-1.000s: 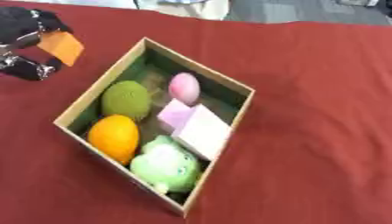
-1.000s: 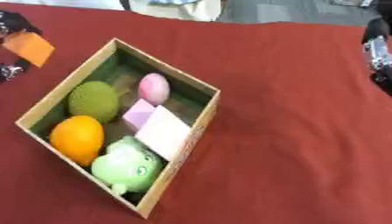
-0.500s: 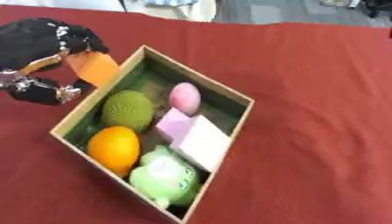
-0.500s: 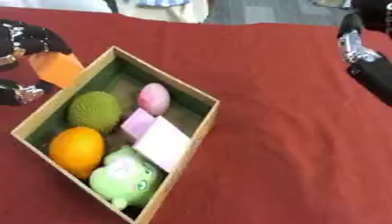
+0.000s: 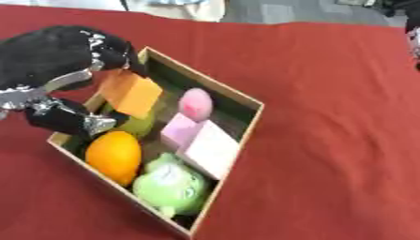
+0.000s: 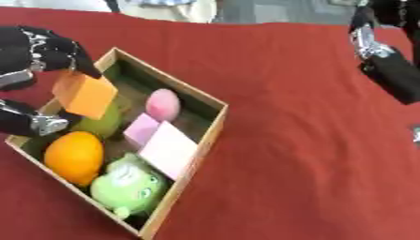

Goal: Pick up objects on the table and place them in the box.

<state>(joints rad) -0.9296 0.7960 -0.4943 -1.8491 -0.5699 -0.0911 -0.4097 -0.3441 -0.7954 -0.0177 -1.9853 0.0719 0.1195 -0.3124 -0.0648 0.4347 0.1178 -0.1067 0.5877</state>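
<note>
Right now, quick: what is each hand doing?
Left hand: shut on the orange block, over the box.
Right hand: upper right edge; fingers cannot be told.

The left hand (image 5: 62, 77) is reaching in from the left side and holding an orange block (image 5: 131, 93) between curled fingers and thumb, over the left part of the wooden box (image 5: 246, 122). The box is sitting askew on the red tablecloth (image 5: 336, 140). Inside it, an orange fruit (image 5: 114, 156) is lying beside a green frog toy (image 5: 171, 185). A pink egg (image 5: 195, 104) is resting toward the far wall, with a pale pink block (image 5: 201, 143) just in front of it. A yellow-green object (image 5: 138, 125) is showing partly under the orange block.
</note>
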